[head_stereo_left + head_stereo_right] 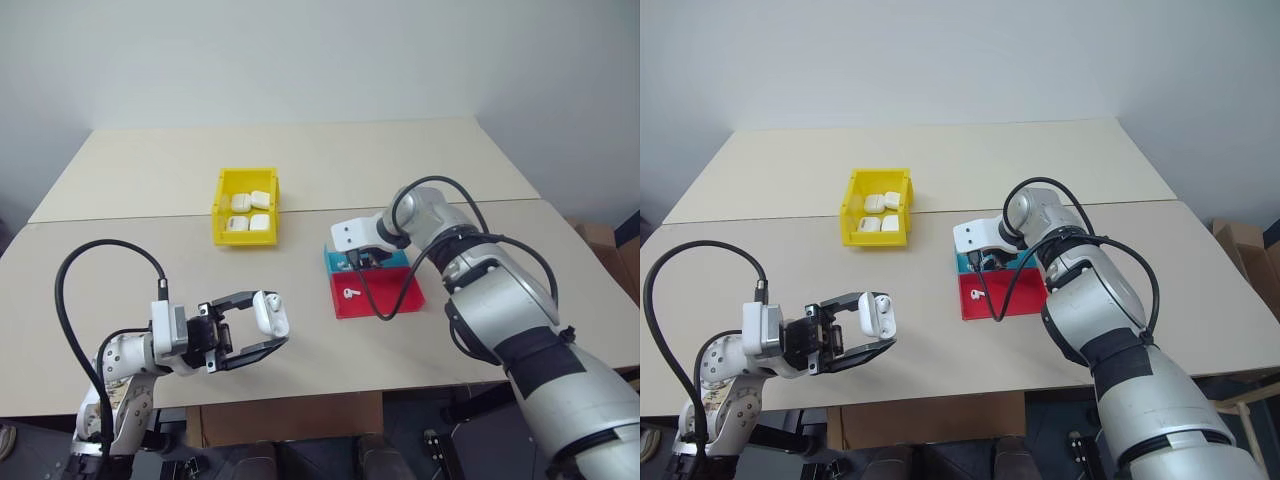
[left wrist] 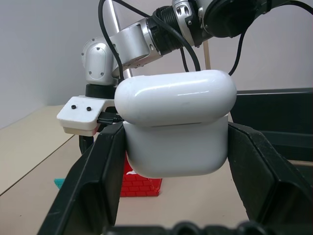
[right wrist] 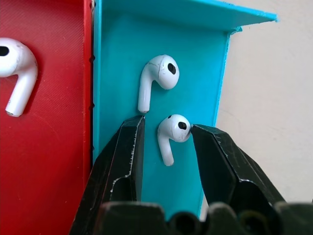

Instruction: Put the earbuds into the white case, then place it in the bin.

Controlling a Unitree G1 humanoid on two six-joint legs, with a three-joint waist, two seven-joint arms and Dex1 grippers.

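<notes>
— Two arms in my feed right now. Which one has the white case [image 1: 270, 313]?

— The left gripper [image 1: 262, 327]. I see its jaws clenched on the white case from both sides, holding it up off the desk [image 1: 120, 260] near the front edge. The lid sits open in the left wrist view.

— And the right side?

— The right gripper [image 3: 166, 131] points down into the tray [image 1: 405, 296], over its teal compartment. Through the right wrist camera I see its jaws parted around one of the earbuds [image 3: 173, 133]; one black finger [image 3: 213, 147] touches the bud's head, the other stands just beside the stem. I cannot tell if the bud is gripped or just lying there.

— Any more earbuds about?

— A second earbud [image 3: 156, 78] lies in the same teal compartment, just beyond the jaws. A third earbud [image 3: 15, 67] lies in the red compartment, apart from the other two across the divider.

— Where is the bin [image 1: 246, 208]?

— Further back on the desk, left of the tray and well apart from both grippers. I count several white cases [image 1: 249, 213] already lying inside it.
</notes>
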